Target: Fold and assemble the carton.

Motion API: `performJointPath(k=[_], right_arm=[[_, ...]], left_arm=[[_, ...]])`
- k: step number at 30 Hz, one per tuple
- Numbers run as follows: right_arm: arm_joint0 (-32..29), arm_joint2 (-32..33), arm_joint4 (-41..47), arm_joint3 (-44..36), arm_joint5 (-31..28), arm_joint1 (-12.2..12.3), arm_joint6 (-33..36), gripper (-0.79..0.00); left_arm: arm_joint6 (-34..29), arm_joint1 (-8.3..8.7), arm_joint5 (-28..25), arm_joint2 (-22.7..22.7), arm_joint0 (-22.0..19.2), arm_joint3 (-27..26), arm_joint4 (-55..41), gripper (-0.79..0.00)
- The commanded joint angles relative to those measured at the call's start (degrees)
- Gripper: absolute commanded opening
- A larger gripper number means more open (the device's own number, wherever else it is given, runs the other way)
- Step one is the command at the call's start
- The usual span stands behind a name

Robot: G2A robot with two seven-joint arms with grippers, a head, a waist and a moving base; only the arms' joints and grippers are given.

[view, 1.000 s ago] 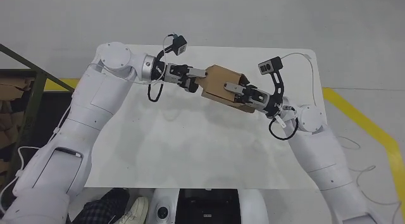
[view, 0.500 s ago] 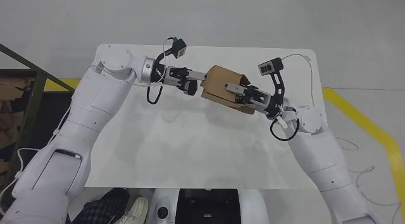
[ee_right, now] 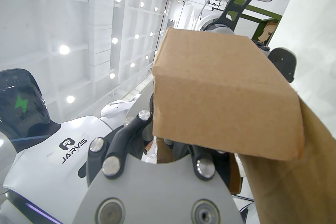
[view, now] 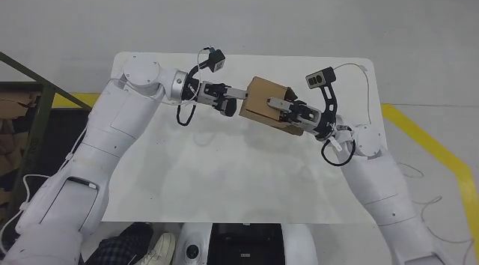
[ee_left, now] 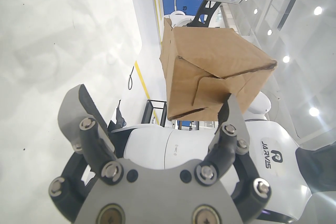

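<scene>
Cardboard: one carton (view: 263, 94) | left jaws spread, tip touching | right jaws clamping carton

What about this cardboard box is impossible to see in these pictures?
Inside the carton: every view, its walls close it off.
Its underside: top view, its upper face covers it.
Its flap: right wrist view, cut off by the picture's edge.
Its end at the right gripper: top view, the gripper lies over it.
</scene>
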Motion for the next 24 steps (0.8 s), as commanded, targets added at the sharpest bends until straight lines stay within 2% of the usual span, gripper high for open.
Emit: performJointPath(k=[1,24], right_arm=[[0.03,0.02,0.16,-0.04,0.06,-0.03,0.06,-0.785],[0.19,-0.28,-1.18,0.24,0.27,-0.27,-0.27,-0.785]], left_arm=[[-0.03,0.02,0.02,-0.06,0.16,0.35,-0.22,0.0],[-0.34,-0.63,-0.4,1.82,-1.38,-0.26,-0.25,0.0]])
